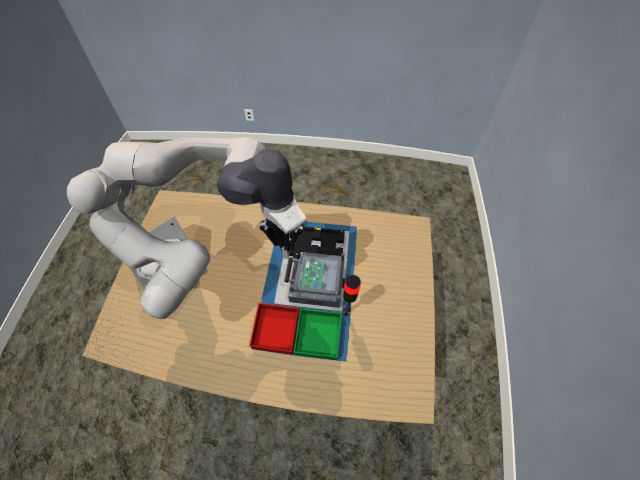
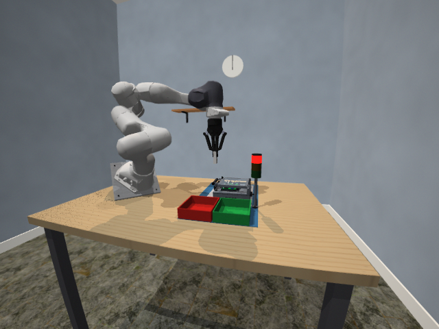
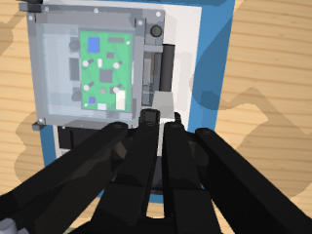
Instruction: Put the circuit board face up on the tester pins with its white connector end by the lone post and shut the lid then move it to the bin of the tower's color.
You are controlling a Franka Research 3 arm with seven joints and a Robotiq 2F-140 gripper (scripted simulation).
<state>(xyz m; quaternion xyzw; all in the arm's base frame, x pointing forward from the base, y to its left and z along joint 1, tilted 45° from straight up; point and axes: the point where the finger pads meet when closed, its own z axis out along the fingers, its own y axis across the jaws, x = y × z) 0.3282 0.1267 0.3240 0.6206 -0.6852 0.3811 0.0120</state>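
Observation:
The green circuit board (image 3: 104, 70) lies in the tester (image 1: 316, 276) under the shut clear lid (image 3: 85, 65). It also shows in the top view (image 1: 314, 274). The lid's black handle (image 3: 166, 67) runs along the lid's edge, with the round black tab (image 3: 156, 30) past its end. The signal tower (image 2: 256, 164) beside the tester shows red, and it shows in the top view too (image 1: 352, 288). My gripper (image 2: 215, 158) is shut and empty, well above the tester and the tray (image 1: 323, 240). The fingertips (image 3: 158, 119) appear near the handle's end in the wrist view.
A red bin (image 1: 274, 327) and a green bin (image 1: 318, 333) stand side by side on the blue mat in front of the tester; both look empty. The arm's base plate (image 2: 132, 182) is at the table's far left.

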